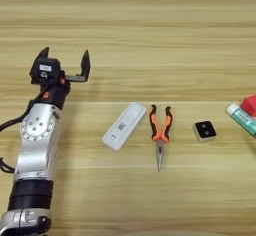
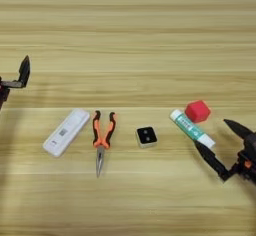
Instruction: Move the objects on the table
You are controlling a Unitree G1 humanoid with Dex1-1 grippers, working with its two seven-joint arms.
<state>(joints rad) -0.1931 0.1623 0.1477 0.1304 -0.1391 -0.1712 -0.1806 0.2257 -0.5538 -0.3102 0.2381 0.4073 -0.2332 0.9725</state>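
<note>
- Up at the far left of the pliers [image 1: 160, 135], the left gripper [image 1: 66, 56] hovers with its jaws spread wide and nothing between them; its silver arm [image 1: 36, 150] runs down the left side.
- Over to the right of the pliers, the right gripper [image 2: 220, 142] sits low with jaws apart, empty, one finger tip near the end of a white-and-green tube [image 2: 192, 128].
- Lying flat on the tabletop [image 1: 150, 30], the pliers point their nose toward the robot, orange-and-black handles away.
- Just left of the pliers, the white bar [image 1: 124, 126] lies slanted, label up.
- Right of the pliers, apart from them, rests the small block [image 1: 205, 130], black face up.
- Further right, a red cube [image 2: 197, 111] sits beside the tube's far end.
</note>
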